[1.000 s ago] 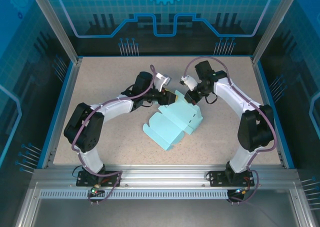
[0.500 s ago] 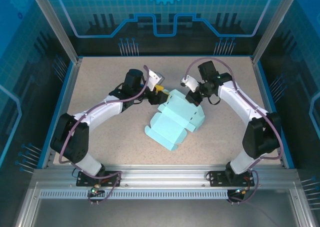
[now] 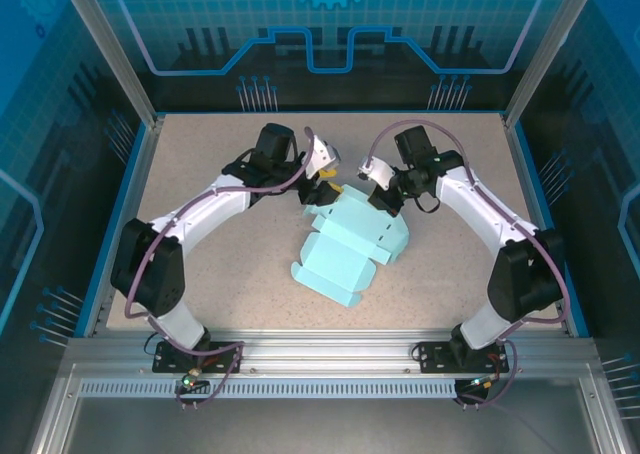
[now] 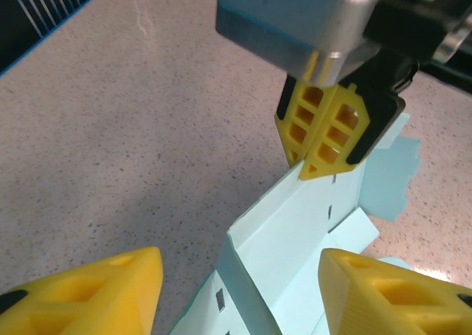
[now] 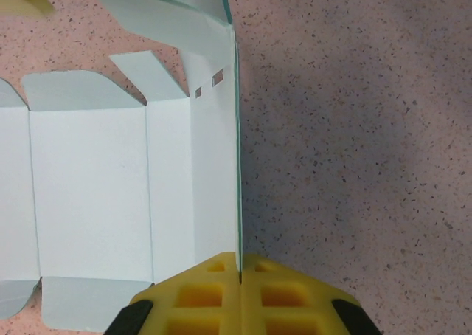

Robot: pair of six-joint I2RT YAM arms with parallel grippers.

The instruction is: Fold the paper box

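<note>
R gripper (image 5: 238, 267): yellow fingers closed tight on the free edge of one side panel of the flat, creased, pale light-blue paper box (image 5: 88, 187), a cut-out w/ flaps and small slots. The pinched panel stands approx upright off the sheet. Judged purpose: hold this wall up at its crease so the rest can be folded against it. Left wrist view agrees: R fingers (image 4: 332, 132) meet on the raised panel's top edge.

L gripper (image 4: 240, 280): jaws part open, nothing held. The near end of the raised panel lies between its two yellow fingers, neither pad touching it as far as I can tell. Judged reason: L is lined up to take or press that wall while R anchors it.

Box posn: mid speckled beige tabletop (image 3: 200, 154). Far end is lifted under both grippers; near end w/ flaps lies flat, pointing to the table's near edge. Main panels are unfolded, so the task looks early, no walls closed yet.

Risk: thin paper on a single-edge pinch. A sideways pull may buckle it or tear it at the slots.
</note>
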